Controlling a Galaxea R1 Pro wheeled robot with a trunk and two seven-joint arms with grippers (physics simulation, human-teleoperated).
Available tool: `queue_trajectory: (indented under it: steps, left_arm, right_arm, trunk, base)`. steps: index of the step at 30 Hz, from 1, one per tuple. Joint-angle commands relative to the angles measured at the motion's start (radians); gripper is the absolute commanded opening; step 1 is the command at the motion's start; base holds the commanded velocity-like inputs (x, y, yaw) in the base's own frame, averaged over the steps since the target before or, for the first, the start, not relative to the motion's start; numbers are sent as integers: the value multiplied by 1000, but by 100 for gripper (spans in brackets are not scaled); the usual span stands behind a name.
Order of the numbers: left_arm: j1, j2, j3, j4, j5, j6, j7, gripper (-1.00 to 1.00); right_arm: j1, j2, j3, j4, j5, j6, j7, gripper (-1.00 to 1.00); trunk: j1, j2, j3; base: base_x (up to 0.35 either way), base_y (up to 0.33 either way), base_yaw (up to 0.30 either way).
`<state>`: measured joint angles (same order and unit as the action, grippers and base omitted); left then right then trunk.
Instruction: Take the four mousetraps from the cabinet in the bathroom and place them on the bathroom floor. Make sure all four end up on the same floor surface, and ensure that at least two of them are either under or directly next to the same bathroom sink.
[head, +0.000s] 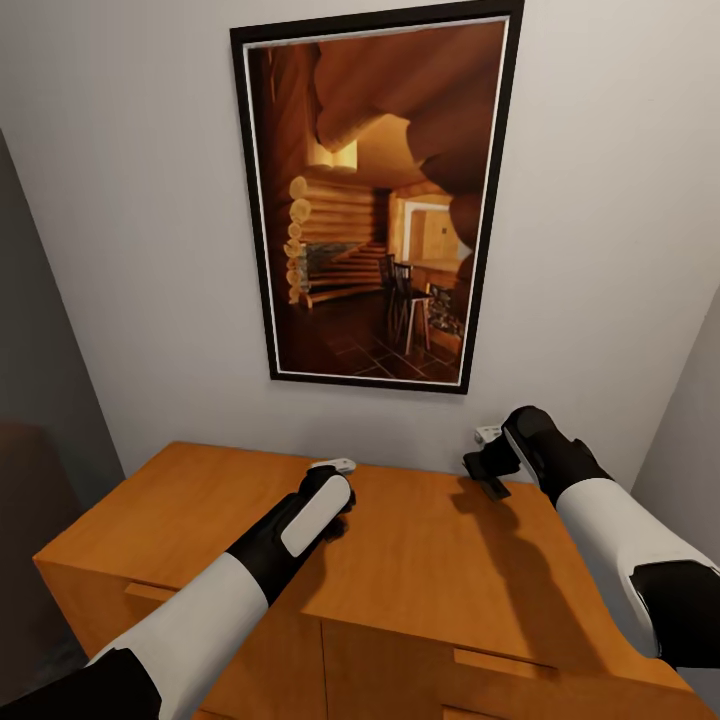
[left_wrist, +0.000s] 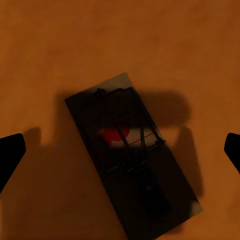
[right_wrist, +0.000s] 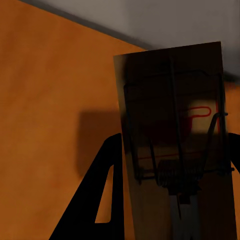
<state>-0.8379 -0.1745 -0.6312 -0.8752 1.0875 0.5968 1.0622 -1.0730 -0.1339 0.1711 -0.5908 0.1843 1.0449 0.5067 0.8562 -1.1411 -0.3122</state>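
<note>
Mousetrap (left_wrist: 132, 162) on cabinet (head: 420, 560) lies under spread left gripper (left_wrist: 120, 150); right gripper (right_wrist: 172, 200) clamps another mousetrap (right_wrist: 175, 145).

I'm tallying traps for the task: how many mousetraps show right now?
2. One mousetrap lies flat on the cabinet top, below the open left gripper. The other mousetrap is gripped in the right gripper. Others may be out of view.
</note>
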Motion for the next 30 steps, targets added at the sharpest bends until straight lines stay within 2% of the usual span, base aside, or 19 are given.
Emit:
queue_trajectory:
  steps: [1,10,20,30]
  left_arm:
    - [-1,0,-2,-1,5,5,7,100]
    - [-1,0,-2,-1,5,5,8,100]
    - [-1,0,-1,-1,6,5,8,100]
    - [-1,0,-1,1,6,5,8,100]
  right_arm:
    - [-1,-1,4,-1,9,2,10,-100]
    - [-1,-1,5,-1,9,2,12,-100]
    - [-1,-1,5,-1,9,2,12,-100]
    - [-1,-1,5,-1,8,2,12,-100]
  trunk:
    - [0,-1,-1]
    - [35,-64,-30]
    - [35,-64,-30]
    - [73,-134,-61]
  base:
    - [0,0,0]
    - [0,0,0]
    - [0,0,0]
    - [0,0,0]
